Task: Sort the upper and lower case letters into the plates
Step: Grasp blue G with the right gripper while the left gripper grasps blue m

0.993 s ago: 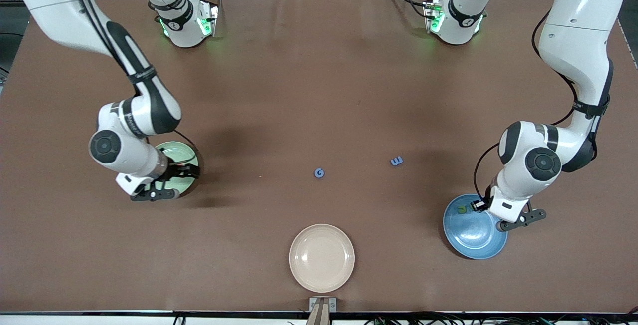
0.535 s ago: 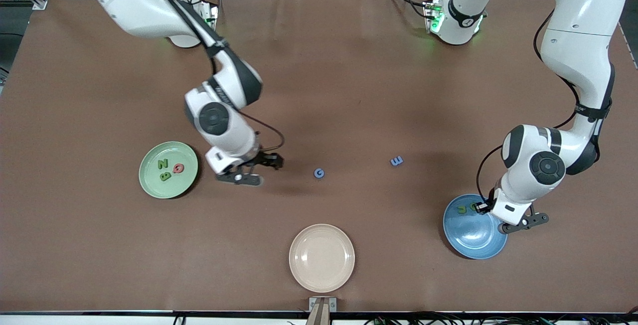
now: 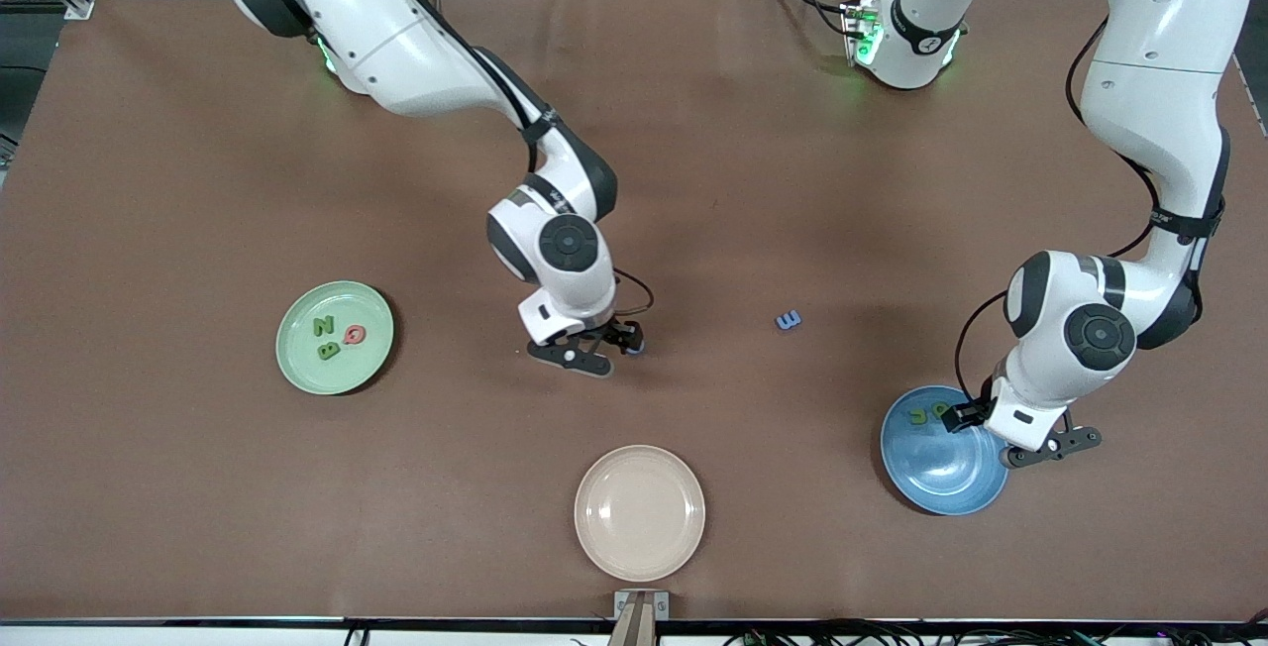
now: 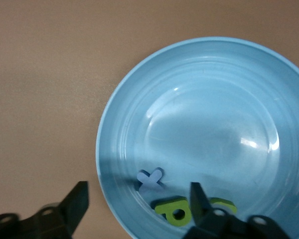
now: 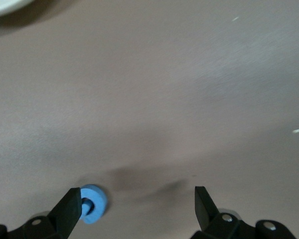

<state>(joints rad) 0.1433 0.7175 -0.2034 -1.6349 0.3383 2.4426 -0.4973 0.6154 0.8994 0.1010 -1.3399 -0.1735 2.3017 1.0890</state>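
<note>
— Which letters are lying in the plates?

— The mint green plate, toward the right arm's end of the table, is holding three: a green N, a green B and a pink-red Q. The blue plate, near the corner at the left arm's end and the camera edge, is holding a blue x and a green p, with another green letter just beside the p, partly hidden by a finger.

— And the loose ones?

— A blue G is lying mid-table, and a blue m is sitting well apart from it, toward the left arm's end.

— What are the grippers doing?

— The right gripper is hanging low over the G, jaws spread wide and gripping nothing; one finger is just beside the letter. The left gripper is hovering over the blue plate's rim, jaws also wide apart and empty.

— Anything else?

— A cream-beige plate is sitting bare by the middle of the camera-side edge, beside a small bracket on that edge. The brown table is showing faint creases, and green lights are glowing at both arm bases along the opposite edge.
</note>
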